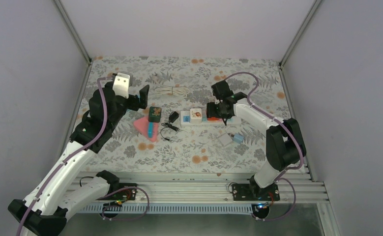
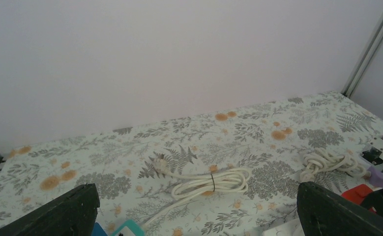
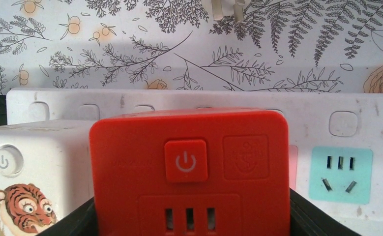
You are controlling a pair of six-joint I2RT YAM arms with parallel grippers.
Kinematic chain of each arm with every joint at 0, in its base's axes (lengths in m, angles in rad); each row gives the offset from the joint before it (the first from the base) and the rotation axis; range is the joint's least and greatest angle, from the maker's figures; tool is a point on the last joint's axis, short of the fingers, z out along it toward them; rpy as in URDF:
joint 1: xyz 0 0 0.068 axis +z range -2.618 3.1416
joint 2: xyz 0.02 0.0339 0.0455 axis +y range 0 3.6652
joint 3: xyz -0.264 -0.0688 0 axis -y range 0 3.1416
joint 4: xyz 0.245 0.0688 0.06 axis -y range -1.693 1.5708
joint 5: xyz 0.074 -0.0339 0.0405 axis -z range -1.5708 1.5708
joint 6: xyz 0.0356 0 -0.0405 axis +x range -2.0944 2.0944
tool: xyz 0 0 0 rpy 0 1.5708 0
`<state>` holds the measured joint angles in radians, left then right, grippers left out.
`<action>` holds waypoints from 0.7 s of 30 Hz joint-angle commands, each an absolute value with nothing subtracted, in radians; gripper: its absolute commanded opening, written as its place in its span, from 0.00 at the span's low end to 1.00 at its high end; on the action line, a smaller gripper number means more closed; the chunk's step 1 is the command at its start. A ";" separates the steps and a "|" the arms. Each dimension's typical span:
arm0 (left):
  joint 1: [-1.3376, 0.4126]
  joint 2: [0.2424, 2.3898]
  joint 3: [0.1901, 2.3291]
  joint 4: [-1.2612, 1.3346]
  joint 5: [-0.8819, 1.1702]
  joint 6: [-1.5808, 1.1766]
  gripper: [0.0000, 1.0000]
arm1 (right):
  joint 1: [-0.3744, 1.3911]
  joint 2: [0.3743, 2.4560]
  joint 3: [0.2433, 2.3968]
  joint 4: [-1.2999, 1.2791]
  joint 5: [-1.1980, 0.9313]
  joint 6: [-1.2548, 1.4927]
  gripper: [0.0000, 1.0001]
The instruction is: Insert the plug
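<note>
Plug first: the red plug cube [image 3: 189, 172] is a rounded block with a square power button, a faint embossed emblem beside it and three slots below. It sits over the white power strip [image 3: 179, 101], just right of a white cube [image 3: 27, 167] printed with a tiger, and left of a teal socket [image 3: 340, 174]. Whether its pins are fully seated cannot be told.

At the far left, the left arm reaches up from its base, elbow bent, wrist raised above the table. The left gripper [image 1: 139, 98] hangs with its jaws spread wide and nothing between them, its camera looking across at a coiled white cable [image 2: 211, 179].

Near it a green cube [image 1: 155, 114] rests on a pink piece [image 1: 146, 127], with a black adapter [image 1: 173, 117] and its thin cord beside them.

On the right, the right arm stretches forward and folds down over the strip. The right gripper [image 1: 219, 110] points down, its dark fingers [image 3: 317, 216] pressed on both sides of the red plug cube, jaws half spread. A small white and blue adapter [image 1: 228, 139] lies nearer the bases.
</note>
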<state>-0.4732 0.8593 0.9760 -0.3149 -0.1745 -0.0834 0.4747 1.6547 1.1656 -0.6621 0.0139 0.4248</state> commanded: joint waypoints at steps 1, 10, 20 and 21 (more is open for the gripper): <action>-0.469 0.875 0.993 -0.329 -0.194 -0.087 1.00 | 0.485 1.679 1.119 -0.702 0.049 0.457 0.50; -0.469 0.881 0.997 -0.334 -0.188 -0.094 1.00 | 0.488 1.590 1.175 -0.736 0.074 0.480 0.50; -0.469 0.881 0.997 -0.336 -0.189 -0.094 1.00 | 0.488 1.614 1.139 -0.683 -0.014 0.463 0.50; -0.470 0.883 0.997 -0.337 -0.189 -0.094 1.00 | 0.487 1.619 1.138 -0.680 -0.006 0.465 0.50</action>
